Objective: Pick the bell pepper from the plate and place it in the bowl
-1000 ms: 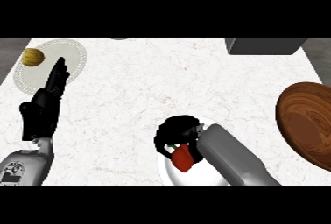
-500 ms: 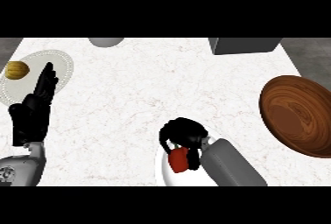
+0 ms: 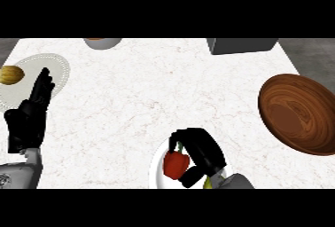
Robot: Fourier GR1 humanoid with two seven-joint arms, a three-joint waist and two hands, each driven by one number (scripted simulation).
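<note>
A red bell pepper (image 3: 174, 163) with a green stem lies on a white plate (image 3: 157, 170) at the counter's near edge. My right hand (image 3: 201, 150) covers the pepper from the right, with fingers curled over its top and the thumb below it. The forearm is almost out of view at the lower edge. The brown wooden bowl (image 3: 297, 113) stands at the right edge, well apart from the hand. My left hand (image 3: 29, 117) rests open at the left, fingers pointing up.
A second pale plate (image 3: 56, 71) at the far left carries a round yellow-brown item (image 3: 11, 74), and the left fingertips overlap this plate. A grey bowl (image 3: 102, 42) and a dark grey box (image 3: 242, 45) stand along the far edge.
The right hand stays curled on the pepper and now sits lower in view, its forearm mostly gone. The wooden bowl shows more fully at the right. The left hand keeps its pose.
</note>
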